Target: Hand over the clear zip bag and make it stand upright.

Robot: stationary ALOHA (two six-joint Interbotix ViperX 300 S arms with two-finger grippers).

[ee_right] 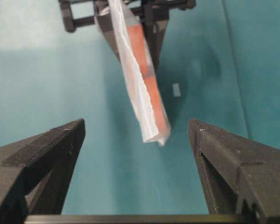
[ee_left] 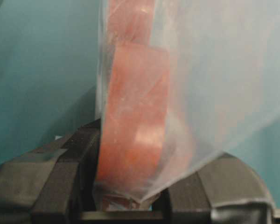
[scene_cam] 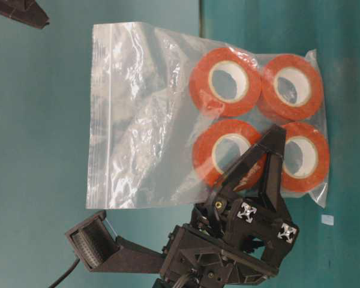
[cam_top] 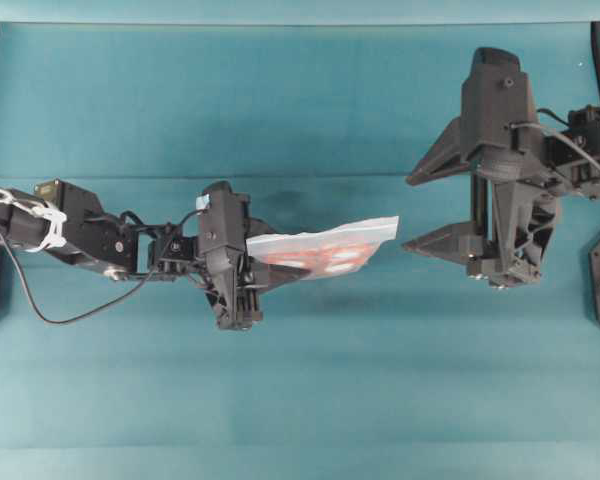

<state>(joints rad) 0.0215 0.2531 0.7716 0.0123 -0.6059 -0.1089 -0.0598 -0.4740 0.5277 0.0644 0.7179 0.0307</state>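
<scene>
The desk (cam_top: 300,400) is viewed from straight above in the overhead view, both arms included. The table-level view appears rotated sideways, set close behind the left end effector (scene_cam: 252,174). Each wrist view looks forward between its own fingers; the clear zip bag (ee_right: 142,84) is shared by all four.

The left arm stretches level toward the counter's middle, its left pincer (cam_top: 265,262) clamped on the clear zip bag (cam_top: 325,248). Facing it near the counter's right edge, the right pincer (cam_top: 435,210) stands wide apart, gripping nothing.
</scene>
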